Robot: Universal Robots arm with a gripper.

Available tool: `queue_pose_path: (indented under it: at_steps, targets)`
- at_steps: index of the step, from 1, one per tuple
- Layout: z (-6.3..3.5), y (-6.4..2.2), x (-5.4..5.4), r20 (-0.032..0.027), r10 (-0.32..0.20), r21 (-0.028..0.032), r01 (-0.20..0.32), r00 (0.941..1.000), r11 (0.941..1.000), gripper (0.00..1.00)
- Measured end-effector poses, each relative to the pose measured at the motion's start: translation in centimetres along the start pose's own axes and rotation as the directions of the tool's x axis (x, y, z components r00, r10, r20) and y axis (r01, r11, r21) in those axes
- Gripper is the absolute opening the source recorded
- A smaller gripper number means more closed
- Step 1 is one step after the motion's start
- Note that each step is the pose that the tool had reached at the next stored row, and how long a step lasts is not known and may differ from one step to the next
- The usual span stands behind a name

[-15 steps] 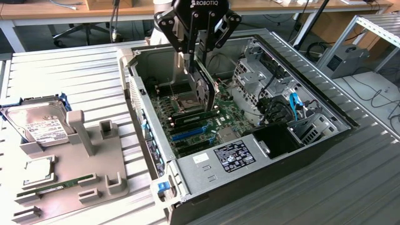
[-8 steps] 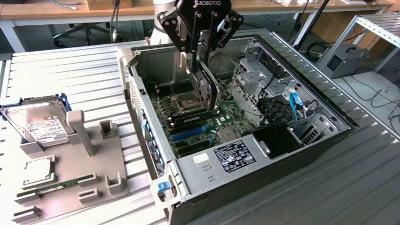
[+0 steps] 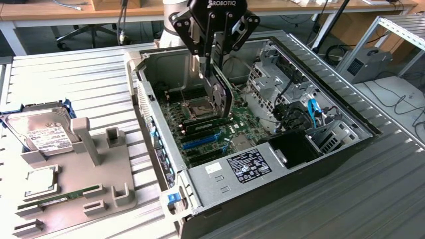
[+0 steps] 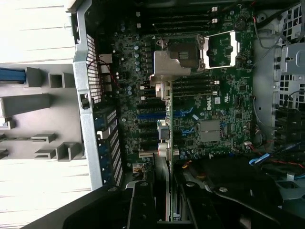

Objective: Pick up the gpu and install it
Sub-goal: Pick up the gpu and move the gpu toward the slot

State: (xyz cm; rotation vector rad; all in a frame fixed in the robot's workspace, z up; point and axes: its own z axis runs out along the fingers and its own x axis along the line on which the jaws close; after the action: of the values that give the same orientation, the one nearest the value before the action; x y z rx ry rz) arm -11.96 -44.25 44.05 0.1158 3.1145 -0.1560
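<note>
Gpu hangs long axis about level, bracket end to the side, clamped in the hand.

Upright gpu in end effector

Ext cam high, angled down at PC case, wrist cam close over motherboard, seen by both.
</note>
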Motion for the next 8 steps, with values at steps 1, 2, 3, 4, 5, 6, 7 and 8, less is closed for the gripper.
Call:
queue_pose_path:
  at_steps: [1,2,3,4,5,6,7,8]
  targets:
    - [0.02,0.00,-0.01,0.0000,0.000,0.0000,0.000,1.0000,1.0000,0.26]
    - [0.07,0.01,-0.01,-0.0002,0.000,0.0003,0.000,1.0000,1.0000,0.26]
    - [0.11,0.02,-0.03,-0.0002,0.000,0.0003,0.000,1.0000,1.0000,0.26]
    - [0.18,0.03,-0.06,-0.0002,0.000,0.0003,0.000,1.0000,1.0000,0.26]
    - [0.24,0.04,-0.09,-0.0001,0.000,0.0002,0.000,1.0000,1.0000,0.26]
    - [0.30,0.05,-0.12,-0.0001,0.000,0.0000,0.000,1.0000,1.0000,0.26]
    - [0.34,0.08,-0.16,-0.0001,0.000,0.0002,0.000,1.0000,1.0000,0.26]
    - [0.38,0.13,-0.23,-0.0002,0.000,0.0003,0.000,1.0000,1.0000,0.26]
